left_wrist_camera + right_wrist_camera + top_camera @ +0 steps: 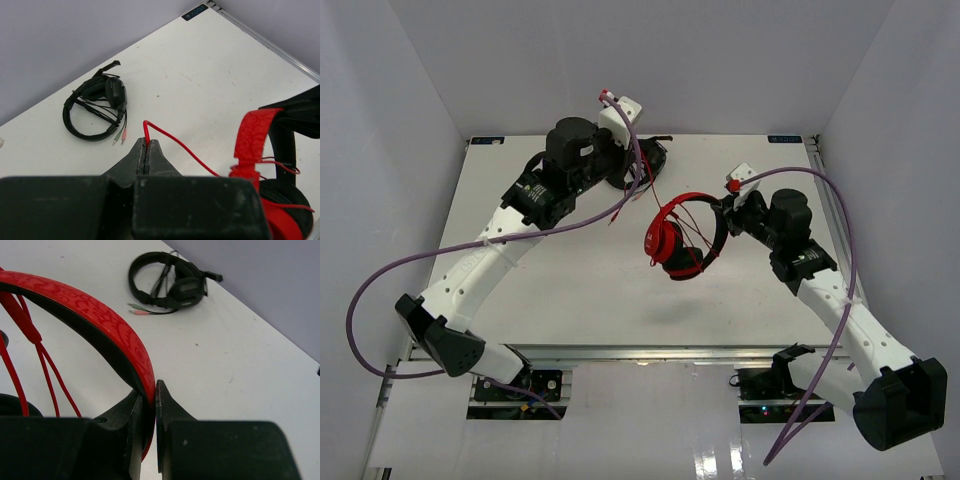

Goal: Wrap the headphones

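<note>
Over a white bench (570, 290), one pair of red headphones (672, 243) is held up by two hands. Its headband is clamped in the right hand (149, 390), and its thin red cable (187, 150) is pinched in the closed left hand (145, 150). Beyond, one black headset (95, 107) lies near the far edge, partly hidden from above by the left arm (550, 190).

Red headphones (666, 240), swirl-patterned headband (100, 315), red cable (185, 148); black headset (116, 95) with pink and green plugs (119, 136); white table (570, 290)
</note>
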